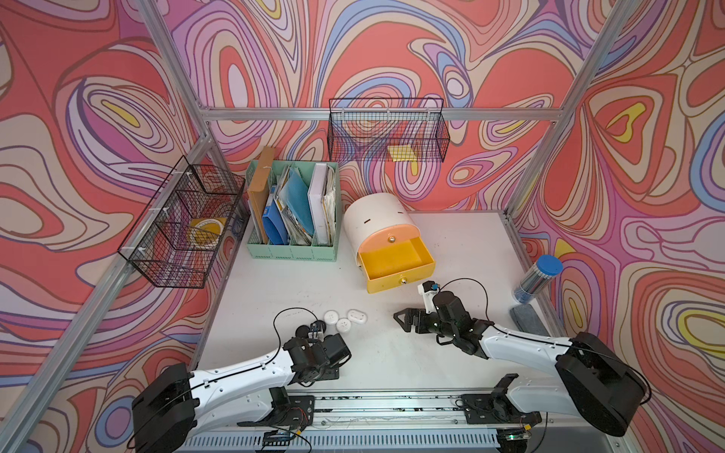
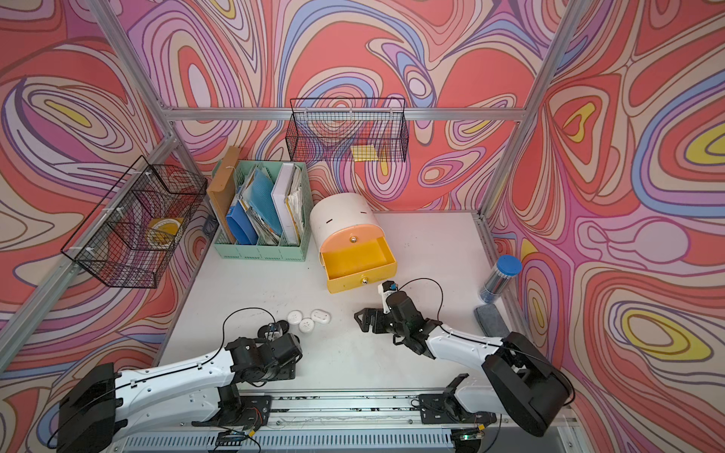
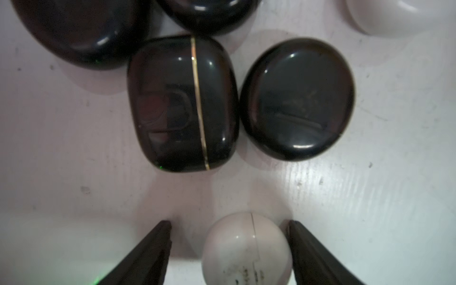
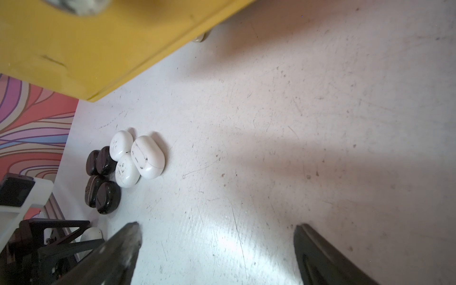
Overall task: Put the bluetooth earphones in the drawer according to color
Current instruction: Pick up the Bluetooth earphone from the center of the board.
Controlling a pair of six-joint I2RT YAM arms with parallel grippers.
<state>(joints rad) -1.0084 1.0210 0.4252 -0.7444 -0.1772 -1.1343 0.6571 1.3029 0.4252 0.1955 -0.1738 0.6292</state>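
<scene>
In the left wrist view my left gripper (image 3: 229,222) stands open around a white earphone case (image 3: 246,246) on the table. One finger touches the case and a small gap remains at the other. Several black cases (image 3: 182,103) lie just beyond it. In both top views three more white cases (image 1: 343,324) (image 2: 306,324) lie beside the left wrist. The white chest (image 1: 376,219) has its yellow drawer (image 1: 396,259) (image 2: 357,255) pulled out and empty, while the peach one (image 1: 388,239) is shut. My right gripper (image 1: 400,321) (image 4: 217,225) is open over bare table, in front of the drawer.
A mint-green file holder (image 1: 292,219) stands left of the chest. Wire baskets hang on the left wall (image 1: 184,223) and the back wall (image 1: 386,129). A blue-capped tube (image 1: 539,278) and a grey pad (image 1: 527,319) lie at the right edge.
</scene>
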